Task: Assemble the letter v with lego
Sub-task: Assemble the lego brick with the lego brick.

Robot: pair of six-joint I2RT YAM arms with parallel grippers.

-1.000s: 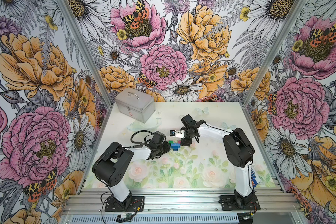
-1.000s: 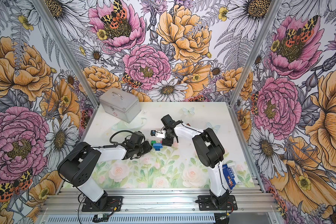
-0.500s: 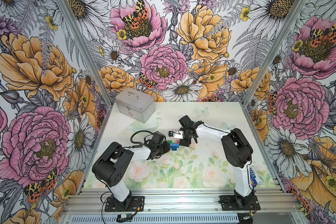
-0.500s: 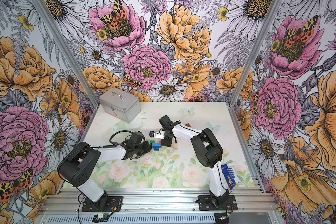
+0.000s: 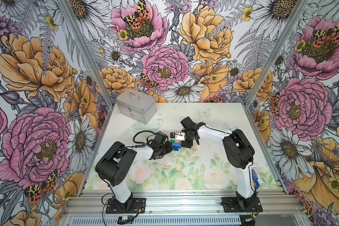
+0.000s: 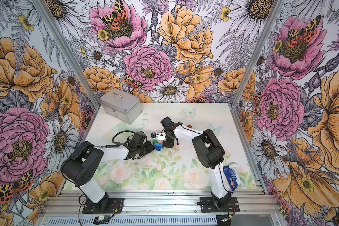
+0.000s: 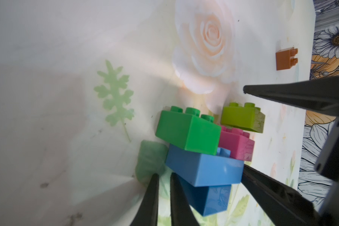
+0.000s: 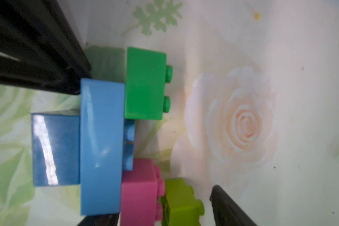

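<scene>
Sitting beside light blue brick [image 8: 102,146], left gripper [image 7: 163,176] closed; right gripper [image 7: 243,128] wide, straddling pink brick [image 7: 237,145], lime brick [image 7: 241,117].

The rose-printed desk [image 5: 184,176] carries a silver metal case [image 5: 136,105] at its far left corner and a cluster of joined bricks [image 5: 176,145] near the middle. A lone brown brick [image 7: 285,59] lies apart, farther back, and a blue packet [image 6: 231,177] near the front right edge.

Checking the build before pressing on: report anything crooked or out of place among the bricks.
The lime brick sits tilted at the pink brick's studs, not pressed flush as the green brick is on the light blue brick. The brown brick lies alone, apart from the cluster.
</scene>
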